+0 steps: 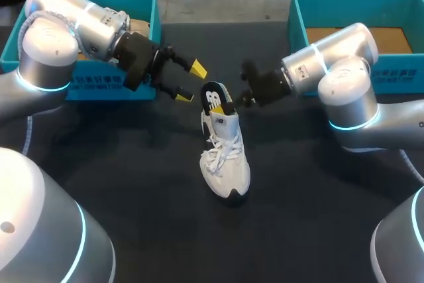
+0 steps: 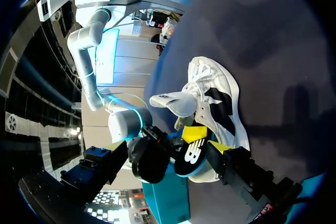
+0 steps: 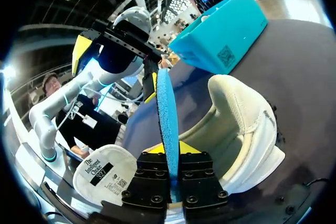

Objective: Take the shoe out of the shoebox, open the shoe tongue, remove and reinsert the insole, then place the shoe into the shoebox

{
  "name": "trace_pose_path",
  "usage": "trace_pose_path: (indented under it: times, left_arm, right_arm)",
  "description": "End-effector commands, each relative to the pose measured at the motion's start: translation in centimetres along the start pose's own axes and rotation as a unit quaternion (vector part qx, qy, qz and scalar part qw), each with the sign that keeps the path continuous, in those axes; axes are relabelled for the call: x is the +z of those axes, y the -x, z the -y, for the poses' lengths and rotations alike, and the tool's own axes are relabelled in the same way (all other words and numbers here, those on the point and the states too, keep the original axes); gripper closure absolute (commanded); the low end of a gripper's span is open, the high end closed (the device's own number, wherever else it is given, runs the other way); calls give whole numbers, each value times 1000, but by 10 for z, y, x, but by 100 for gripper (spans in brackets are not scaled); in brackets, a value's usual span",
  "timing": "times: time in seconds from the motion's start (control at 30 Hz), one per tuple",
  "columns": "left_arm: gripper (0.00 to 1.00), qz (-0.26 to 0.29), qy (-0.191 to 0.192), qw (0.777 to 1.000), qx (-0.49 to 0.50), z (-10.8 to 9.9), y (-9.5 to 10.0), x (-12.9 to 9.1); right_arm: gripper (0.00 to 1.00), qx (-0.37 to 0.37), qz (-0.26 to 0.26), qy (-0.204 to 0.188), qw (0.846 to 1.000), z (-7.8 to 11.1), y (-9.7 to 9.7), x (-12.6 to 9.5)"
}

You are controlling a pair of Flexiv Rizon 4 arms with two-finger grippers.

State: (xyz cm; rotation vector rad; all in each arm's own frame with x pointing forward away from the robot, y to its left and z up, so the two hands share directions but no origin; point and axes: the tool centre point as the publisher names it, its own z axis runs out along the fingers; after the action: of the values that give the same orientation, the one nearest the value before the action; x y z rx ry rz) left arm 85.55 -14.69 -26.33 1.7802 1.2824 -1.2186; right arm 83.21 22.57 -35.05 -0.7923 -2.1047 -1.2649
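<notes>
R pincer [image 3: 170, 149] clamps 1 insole [image 3: 167, 108] at 1 shoe's [image 1: 225, 157] heel; L pincer [image 1: 191, 82] wide open, empty.

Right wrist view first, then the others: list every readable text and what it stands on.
"The Intelligent Choice" and "327": label under the shoe tongue.
On the insole: a white logo mark, no other words.
On the shoebox wall: dark print and a square code, too small to read.
On the second teal box: dark print, also too small.
</notes>
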Motion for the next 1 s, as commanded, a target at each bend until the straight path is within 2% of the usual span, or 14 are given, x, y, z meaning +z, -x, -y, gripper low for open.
trace_pose_path:
  times: [0.03, 0.33, 0.57, 0.6, 0.67, 0.73, 0.77, 1.0]
  left_arm:
    - [0, 0, -1, 1000, 2, 0, 0, 0]
    - [0, 3, -2, 1000, 4, 0, 0, 0]
    - [0, 2, -2, 1000, 3, 1, -1, -1]
    - [0, 2, -2, 1000, 3, 1, -1, -1]
    - [0, 2, -2, 1000, 3, 1, -1, -1]
    - [0, 1, -1, 1000, 3, 1, -1, -2]
    - [0, 0, -1, 1000, 2, 1, -1, -3]
    - [0, -2, 2, 1000, 2, 1, 0, -4]
  right_arm:
    - [72, -4, 13, -5, 1000, -4, -4, -2]
    - [65, -14, 34, -14, 999, -14, -11, -17]
    - [64, -14, 46, -16, 999, -19, -2, -28]
    - [65, -15, 48, -18, 999, -20, 0, -29]
    - [76, -16, 49, -23, 998, -25, 2, -28]
    - [95, -19, 48, -25, 998, -27, 5, -27]
    - [100, -21, 46, -29, 998, -29, 7, -27]
    - [100, -28, 33, -45, 998, -34, 11, -19]
